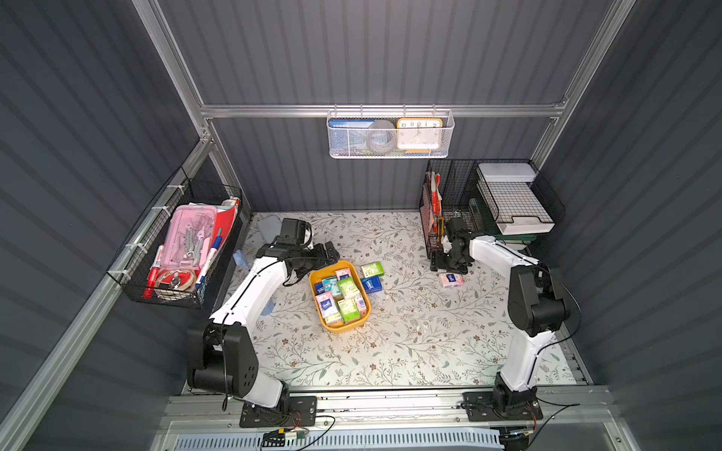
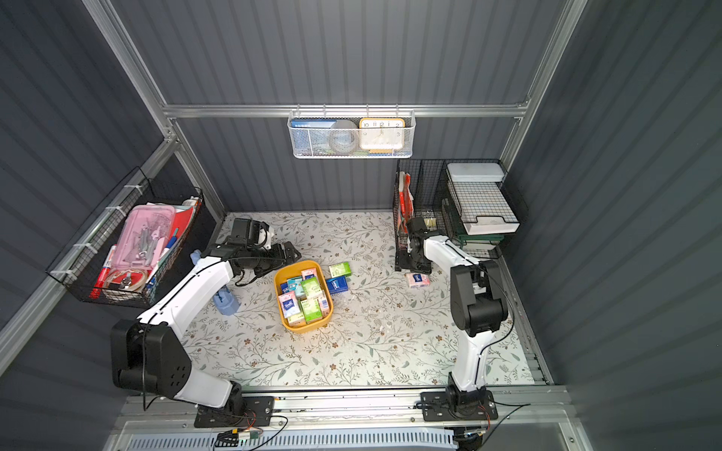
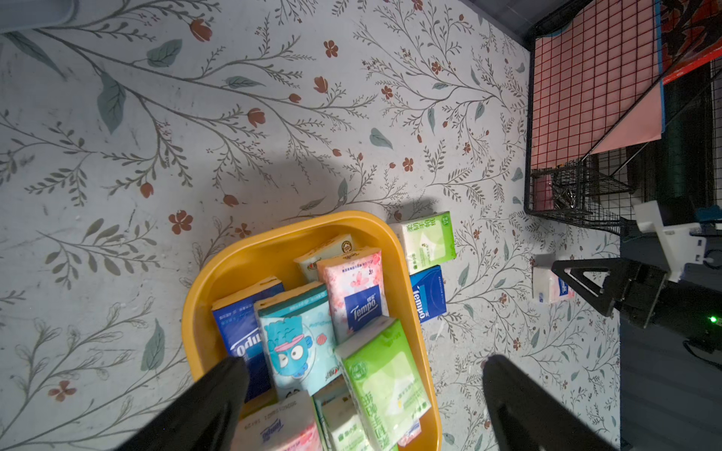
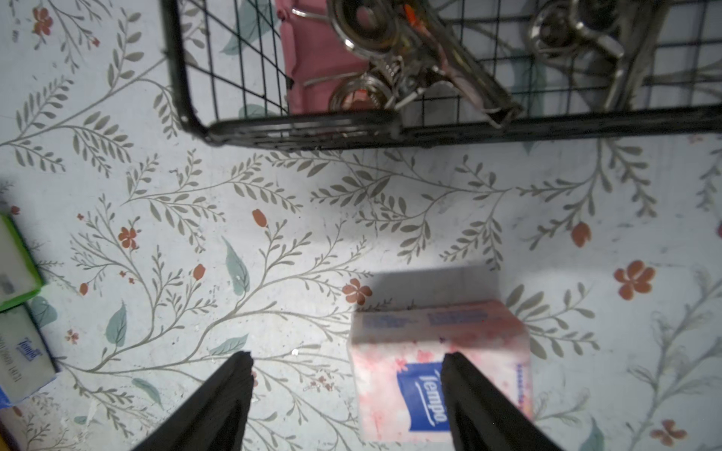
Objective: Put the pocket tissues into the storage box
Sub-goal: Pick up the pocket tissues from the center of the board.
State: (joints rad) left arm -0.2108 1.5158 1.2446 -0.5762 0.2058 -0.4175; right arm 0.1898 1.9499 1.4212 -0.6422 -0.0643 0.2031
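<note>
- A floral-print tabletop (image 1: 410, 351) lies between dark ribbed walls (image 1: 351, 58).
- The storage box (image 1: 339, 330) sits mid-tabletop, crowded with pocket tissues (image 1: 345, 291) in green, pink and blue.
- The left gripper (image 3: 361, 363) hangs above the box's far end with its jaws spread wide and holding nothing. Boxed packets lie directly beneath it.
- Just outside the box wall, on that gripper's side toward the right arm, a green packet (image 3: 429, 242) and a dark blue packet (image 3: 428, 293) lie edge to edge on the tabletop.
- The right gripper (image 4: 347, 361), well apart from the box, is released with its jaws wide.
- A pink packet (image 4: 394, 382) lies flat beneath the right gripper. One finger (image 4: 465, 390) is over its label and the other is over bare tabletop.
- Beyond the tips of the right gripper stands a black wire basket (image 4: 297, 129).
</note>
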